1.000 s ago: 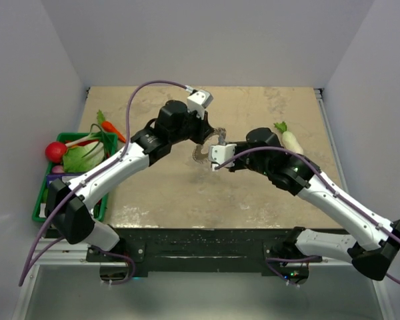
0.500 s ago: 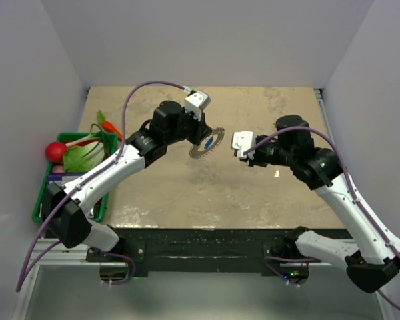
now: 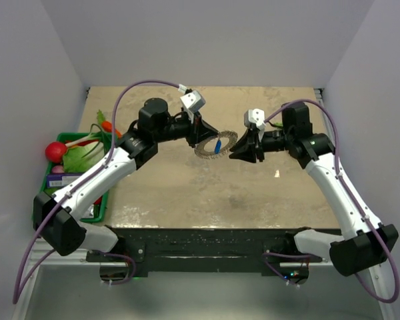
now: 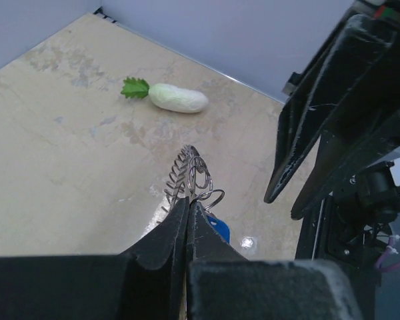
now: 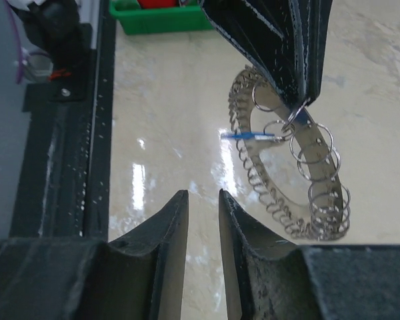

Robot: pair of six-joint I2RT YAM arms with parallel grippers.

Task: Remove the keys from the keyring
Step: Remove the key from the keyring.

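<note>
The keyring [image 4: 181, 177] is up in the air over the table [image 3: 187, 193], between the two arms; its round loop stands on edge and stretches sideways from the left gripper [image 4: 188, 205] toward the right gripper [image 5: 201, 195]; the small blue key [image 4: 217, 230] hangs slanted inside the loop; the left fingers [image 4: 167, 240] are pressed together, pinching the loop's near edge; the right fingers [image 5: 170, 227] are a little apart with nothing between them, near the loop but not touching it

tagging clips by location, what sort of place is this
Likely a robotics lab test cell: white walls box in the table, with a left arm and right arm bolted at its near edge.
</note>
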